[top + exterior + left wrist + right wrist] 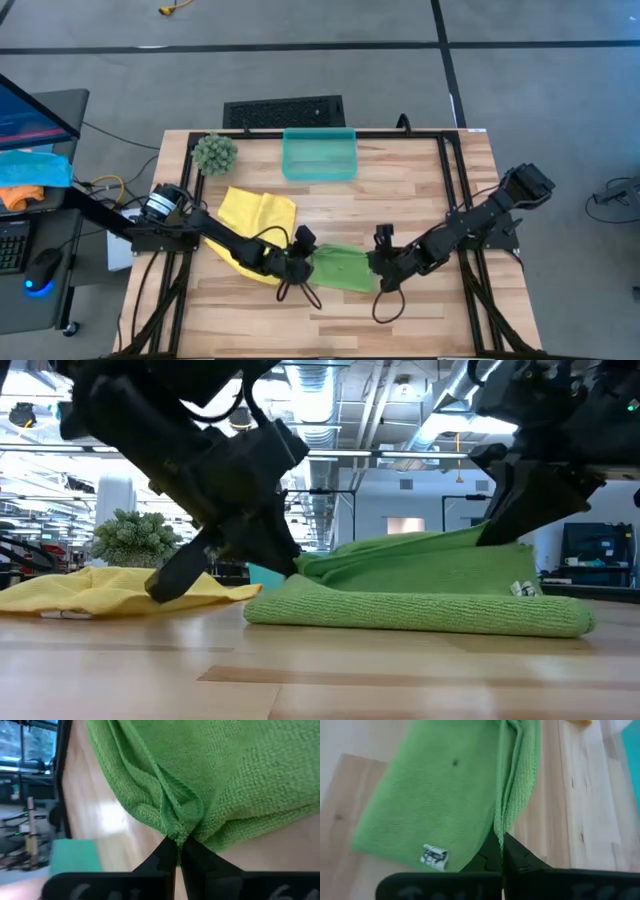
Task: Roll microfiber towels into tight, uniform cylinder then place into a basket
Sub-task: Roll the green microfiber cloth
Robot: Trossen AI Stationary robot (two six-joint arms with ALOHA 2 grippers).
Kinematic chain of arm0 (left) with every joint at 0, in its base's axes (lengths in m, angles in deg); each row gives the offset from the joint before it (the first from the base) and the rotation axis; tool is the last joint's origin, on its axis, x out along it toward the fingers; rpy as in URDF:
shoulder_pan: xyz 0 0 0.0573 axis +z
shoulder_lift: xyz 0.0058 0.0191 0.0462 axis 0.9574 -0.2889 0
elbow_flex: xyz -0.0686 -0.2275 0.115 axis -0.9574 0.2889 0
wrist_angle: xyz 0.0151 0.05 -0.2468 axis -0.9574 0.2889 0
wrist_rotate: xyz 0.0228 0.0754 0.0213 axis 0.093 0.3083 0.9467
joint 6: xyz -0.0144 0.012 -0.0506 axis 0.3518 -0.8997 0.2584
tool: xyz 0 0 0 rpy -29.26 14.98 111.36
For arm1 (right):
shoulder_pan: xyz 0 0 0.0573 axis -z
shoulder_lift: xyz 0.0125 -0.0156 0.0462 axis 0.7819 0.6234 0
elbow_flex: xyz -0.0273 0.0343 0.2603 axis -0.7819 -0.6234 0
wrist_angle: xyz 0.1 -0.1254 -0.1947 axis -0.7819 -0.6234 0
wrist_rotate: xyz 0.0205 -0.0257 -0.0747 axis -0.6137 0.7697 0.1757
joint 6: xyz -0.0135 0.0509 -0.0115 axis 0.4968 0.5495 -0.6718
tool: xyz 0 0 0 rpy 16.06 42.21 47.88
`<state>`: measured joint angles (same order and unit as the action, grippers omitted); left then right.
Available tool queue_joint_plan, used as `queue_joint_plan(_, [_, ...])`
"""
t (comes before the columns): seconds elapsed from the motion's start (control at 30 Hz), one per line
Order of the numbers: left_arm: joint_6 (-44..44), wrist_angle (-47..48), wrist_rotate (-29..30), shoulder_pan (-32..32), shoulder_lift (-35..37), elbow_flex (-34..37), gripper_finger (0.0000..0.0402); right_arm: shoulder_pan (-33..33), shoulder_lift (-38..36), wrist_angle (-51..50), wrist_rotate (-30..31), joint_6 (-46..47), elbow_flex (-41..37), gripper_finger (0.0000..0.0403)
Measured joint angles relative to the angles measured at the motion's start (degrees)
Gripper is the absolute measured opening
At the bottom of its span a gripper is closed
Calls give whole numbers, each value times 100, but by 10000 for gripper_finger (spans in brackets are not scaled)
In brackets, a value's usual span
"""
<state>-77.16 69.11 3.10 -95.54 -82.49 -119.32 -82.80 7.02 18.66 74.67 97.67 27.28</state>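
Folded flat on the wooden table (420, 200), nearest the front edge, the green towel (341, 269) lies between my two grippers: my left gripper (178, 845) pinches a bunched corner of it, and my right gripper (499, 840) pinches the opposite edge, lifting a fold. Behind my left arm the yellow towel (252, 212) lies spread loose. Farther back stands the teal basket (319, 156), with a spiky plant ball (215, 152) beside it.
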Motion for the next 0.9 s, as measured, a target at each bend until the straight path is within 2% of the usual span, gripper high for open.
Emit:
queue_joint_plan(0.1, [-30, 245, 364, -113, 0, -156, 6, -207, 0, 21, 225, -1, 4, 9])
queue_joint_plan(0.27, [-194, 676, 458, -262, 0, -416, 6, -427, 26, 11, 398, -46, 6, 7])
queue_joint_plan(0.4, [-196, 895, 472, -317, -2, -598, 6, -424, 514, -112, 373, -424, 138, 5])
queue_joint_plan(0.47, [-190, 992, 496, -337, -2, -673, 6, -414, 1003, -145, 305, -686, 349, 9])
queue_joint_plan(0.63, [96, 1317, 116, -418, -7, -752, 6, -518, 1922, -952, 715, -679, 1047, 6])
queue_joint_plan(0.9, [464, 1392, -482, -529, -7, -771, 6, -645, 2141, -1589, 929, -503, 1481, 11])
